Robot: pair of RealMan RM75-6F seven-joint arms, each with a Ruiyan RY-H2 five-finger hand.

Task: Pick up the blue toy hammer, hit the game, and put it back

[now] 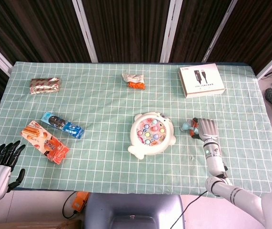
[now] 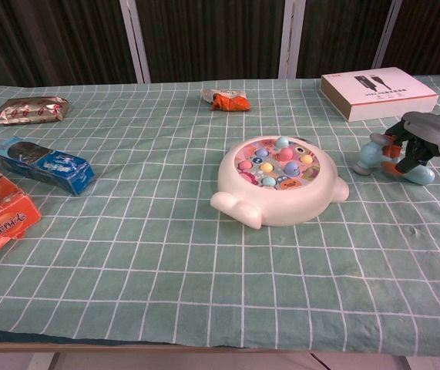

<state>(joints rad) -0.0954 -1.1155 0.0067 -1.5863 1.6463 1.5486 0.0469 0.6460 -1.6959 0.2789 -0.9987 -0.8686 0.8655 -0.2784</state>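
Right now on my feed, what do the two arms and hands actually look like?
The left hand has black fingers on a pale grey palm and wrist. The right hand is grey-silver with dark fingers; its forearm is light grey with a small green light, and the segments are joined by dark rings.

A small blue toy hammer (image 2: 379, 157) with an orange middle section lies on its side on the green checked tablecloth, to the right of the game, its pale blue head pointing toward it. The game (image 2: 276, 182) is a round white plastic toy with two stubby feet, sitting flat mid-table, its top dotted with colourful pegs in pink, blue, yellow and red.
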